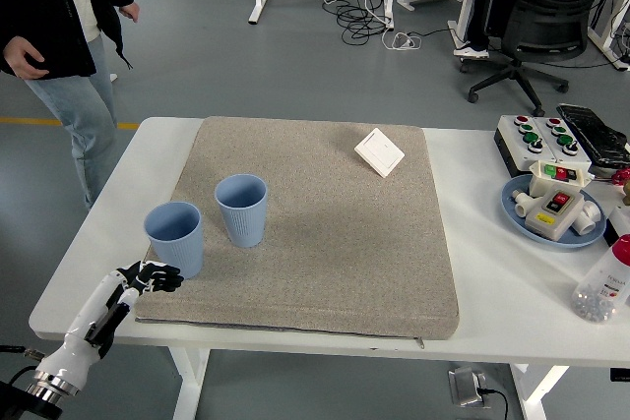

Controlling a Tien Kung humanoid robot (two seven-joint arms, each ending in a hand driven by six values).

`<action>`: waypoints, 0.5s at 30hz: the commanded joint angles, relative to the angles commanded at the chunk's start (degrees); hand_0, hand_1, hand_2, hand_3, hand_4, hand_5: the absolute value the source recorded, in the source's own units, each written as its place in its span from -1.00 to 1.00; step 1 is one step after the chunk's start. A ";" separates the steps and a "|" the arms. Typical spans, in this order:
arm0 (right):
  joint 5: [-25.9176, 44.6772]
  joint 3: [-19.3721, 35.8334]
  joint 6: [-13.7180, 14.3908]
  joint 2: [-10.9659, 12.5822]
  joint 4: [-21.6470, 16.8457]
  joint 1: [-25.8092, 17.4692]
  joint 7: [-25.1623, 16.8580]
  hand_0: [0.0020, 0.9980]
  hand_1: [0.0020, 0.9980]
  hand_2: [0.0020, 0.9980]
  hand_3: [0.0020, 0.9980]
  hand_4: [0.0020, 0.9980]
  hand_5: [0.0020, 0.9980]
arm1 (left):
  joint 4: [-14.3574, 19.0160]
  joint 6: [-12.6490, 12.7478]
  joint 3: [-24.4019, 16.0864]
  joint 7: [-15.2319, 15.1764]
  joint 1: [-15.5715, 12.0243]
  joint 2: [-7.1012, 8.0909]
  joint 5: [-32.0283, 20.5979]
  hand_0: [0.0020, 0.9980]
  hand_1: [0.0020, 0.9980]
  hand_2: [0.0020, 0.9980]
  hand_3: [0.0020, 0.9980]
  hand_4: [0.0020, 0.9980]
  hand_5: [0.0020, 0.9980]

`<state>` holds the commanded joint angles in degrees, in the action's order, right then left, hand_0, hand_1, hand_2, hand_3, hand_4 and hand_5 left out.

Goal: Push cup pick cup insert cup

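- Head view shows two blue cups on a grey mat [325, 243]: the left cup [175, 237] near the mat's left edge, the right cup [241, 210] just beside it, a little farther back, not touching.
- Both stand upright, mouths up, and both look empty.
- They look like thin ribbed plastic: light, stiff enough to hold shape, likely to tip or slide if pushed high. A low push on the wall should move one safely; for lifting, a wrap around the mid-wall seems best.
- Tapered walls suggest one will nest inside the other.
- Left hand [143, 278] sits at the mat's near-left corner, just below the left cup, fingers loosely curled and holding nothing.
- Right hand is out of view.
- Blue plate [519, 214] at far right carries a white switch box [556, 206]; a person [61, 27] stands top left, away from the table [492, 292].
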<state>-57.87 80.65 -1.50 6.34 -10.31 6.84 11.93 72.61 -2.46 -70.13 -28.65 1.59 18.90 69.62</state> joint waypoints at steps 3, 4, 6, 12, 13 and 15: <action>0.04 -0.06 0.04 -0.03 0.00 -0.06 0.01 0.57 0.44 0.56 0.18 -0.69 0.06 | -1.13 -0.54 0.64 0.55 1.72 0.04 0.50 0.15 0.22 0.23 0.18 0.16 1.00; 0.07 -0.08 0.05 -0.04 0.00 -0.08 0.01 0.57 0.44 0.56 0.18 -0.69 0.06 | -1.57 -0.67 0.82 0.67 2.20 0.02 0.63 0.15 0.22 0.23 0.18 0.16 1.00; 0.10 -0.12 0.06 -0.04 0.00 -0.09 0.02 0.57 0.44 0.56 0.18 -0.69 0.06 | -2.29 -0.86 1.13 0.84 2.89 -0.05 0.77 0.15 0.22 0.23 0.18 0.16 1.00; 0.33 -0.14 0.11 -0.05 0.00 -0.14 0.04 0.57 0.44 0.56 0.18 -0.69 0.06 | -4.72 -1.24 2.47 1.03 4.33 -0.07 1.38 0.16 0.23 0.23 0.19 0.16 1.00; 0.33 -0.13 0.11 -0.06 0.00 -0.15 0.04 0.57 0.44 0.56 0.18 -0.69 0.06 | -4.87 -1.25 2.53 1.03 4.40 -0.07 1.39 0.16 0.23 0.23 0.19 0.16 1.00; 0.45 -0.09 0.14 -0.08 0.00 -0.19 0.05 0.57 0.44 0.56 0.18 -0.69 0.06 | -5.55 -1.28 2.93 0.97 4.76 -0.05 1.55 0.16 0.23 0.23 0.19 0.15 1.00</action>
<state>-57.42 80.56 -1.36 6.26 -10.31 6.65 11.98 67.06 -3.74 -67.20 -27.68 6.36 18.86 71.17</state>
